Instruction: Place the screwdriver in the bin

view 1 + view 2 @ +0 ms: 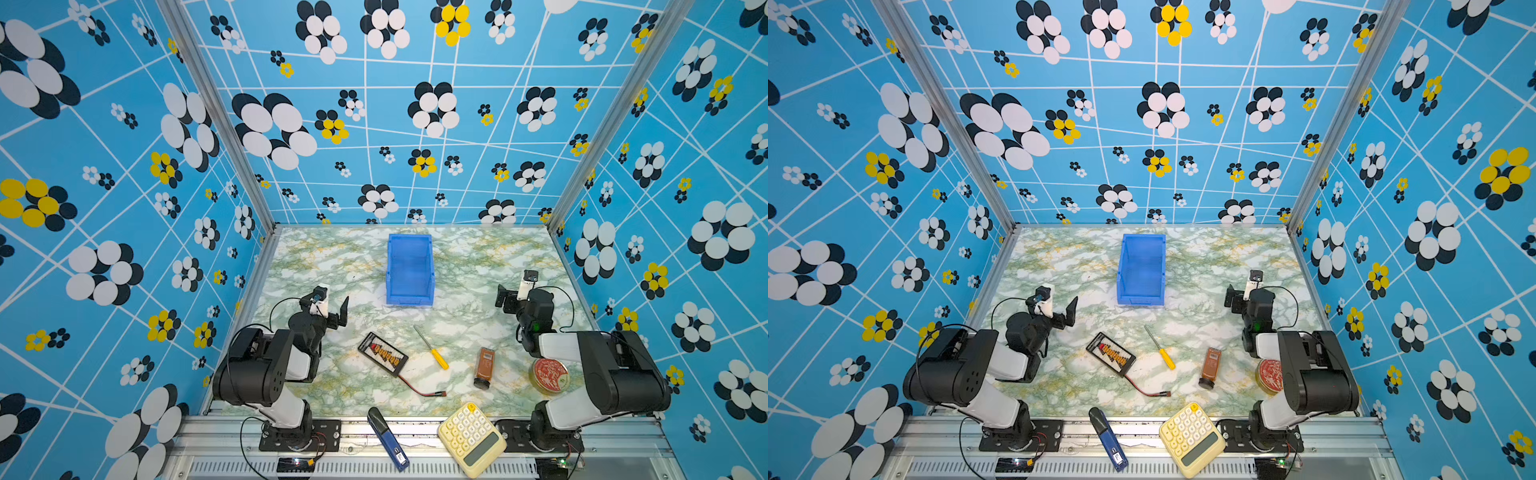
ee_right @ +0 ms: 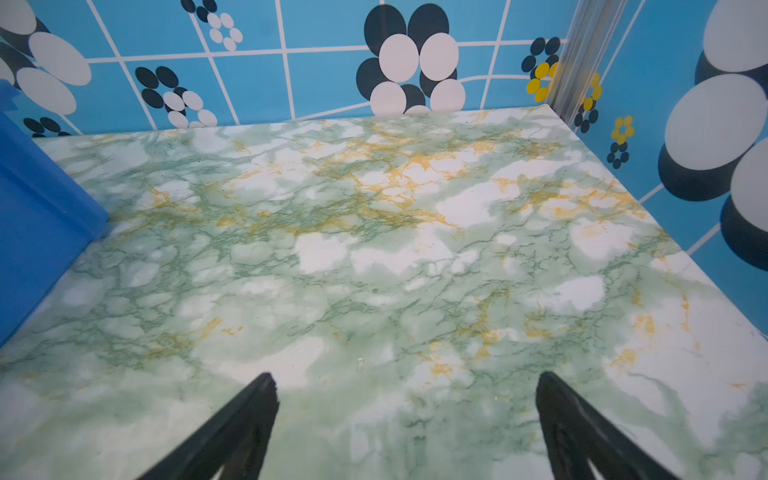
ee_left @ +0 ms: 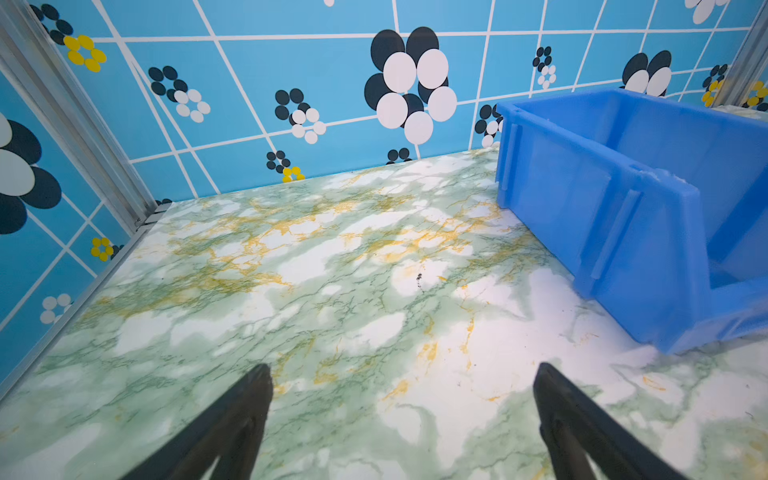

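The screwdriver (image 1: pixel 432 348) (image 1: pixel 1160 348), yellow handle and thin silver shaft, lies flat on the marble table near the middle front, shaft pointing toward the far left. The blue bin (image 1: pixel 409 274) (image 1: pixel 1142 272) stands empty beyond it, lowered lip facing the front. My left gripper (image 1: pixel 332 311) (image 1: pixel 1065 312) (image 3: pixel 403 370) hovers open to the left of the bin (image 3: pixel 602 199), holding nothing. On the right, my right gripper (image 1: pixel 505 298) (image 1: pixel 1233 299) (image 2: pixel 405 377) is open and empty over bare table, with the bin's side (image 2: pixel 37 199) at the edge of its wrist view. Both are well apart from the screwdriver.
A black battery pack (image 1: pixel 382 355) with a red lead lies left of the screwdriver. To its right are a brown bottle (image 1: pixel 484 365) on its side and a red round tin (image 1: pixel 548 374). A yellow calculator (image 1: pixel 471 438) and a blue-black pen-like tool (image 1: pixel 386 436) rest on the front rail. Patterned walls enclose three sides.
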### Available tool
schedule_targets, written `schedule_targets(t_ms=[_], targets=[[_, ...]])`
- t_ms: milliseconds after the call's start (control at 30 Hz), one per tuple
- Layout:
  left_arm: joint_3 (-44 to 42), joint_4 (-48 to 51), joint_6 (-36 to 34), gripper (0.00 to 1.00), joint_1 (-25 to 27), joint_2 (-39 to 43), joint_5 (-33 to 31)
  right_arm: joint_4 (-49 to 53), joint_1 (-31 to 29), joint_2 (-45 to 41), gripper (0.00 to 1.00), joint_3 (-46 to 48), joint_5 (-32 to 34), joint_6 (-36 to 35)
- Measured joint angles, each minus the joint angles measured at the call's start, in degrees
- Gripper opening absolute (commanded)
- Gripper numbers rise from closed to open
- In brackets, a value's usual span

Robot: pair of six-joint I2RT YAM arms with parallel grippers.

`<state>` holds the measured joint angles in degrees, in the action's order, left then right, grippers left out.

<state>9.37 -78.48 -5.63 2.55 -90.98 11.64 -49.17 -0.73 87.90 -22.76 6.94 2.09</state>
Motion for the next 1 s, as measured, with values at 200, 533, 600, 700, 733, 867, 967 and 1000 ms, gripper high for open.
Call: schedule_targets(t_ms=[200,533,600,700,733,867,967,1000], targets=[[0.0,0.0,0.0,0.99,0.0,0.0,0.0,0.0,0.0,0.0,0.99,0.0,0.0,0.0],[0.0,0.0,0.0,0.99,0.0,0.0,0.0,0.0,0.0,0.0,0.99,0.0,0.0,0.0],[0.0,0.0,0.0,0.99,0.0,0.0,0.0,0.0,0.0,0.0,0.99,0.0,0.0,0.0],[0.0,0.0,0.0,0.99,0.0,0.0,0.0,-0.2,0.0,0.0,0.99,0.0,0.0,0.0],[0.0,0.0,0.0,0.99,0.0,0.0,0.0,-0.4,0.0,0.0,0.99,0.0,0.0,0.0],[0.0,0.0,0.0,0.99,0.0,0.0,0.0,-0.8,0.0,0.0,0.99,0.0,0.0,0.0],[0.0,0.0,0.0,0.99,0.0,0.0,0.0,-0.8,0.0,0.0,0.99,0.0,0.0,0.0],[0.0,0.0,0.0,0.99,0.0,0.0,0.0,-0.8,0.0,0.0,0.99,0.0,0.0,0.0]])
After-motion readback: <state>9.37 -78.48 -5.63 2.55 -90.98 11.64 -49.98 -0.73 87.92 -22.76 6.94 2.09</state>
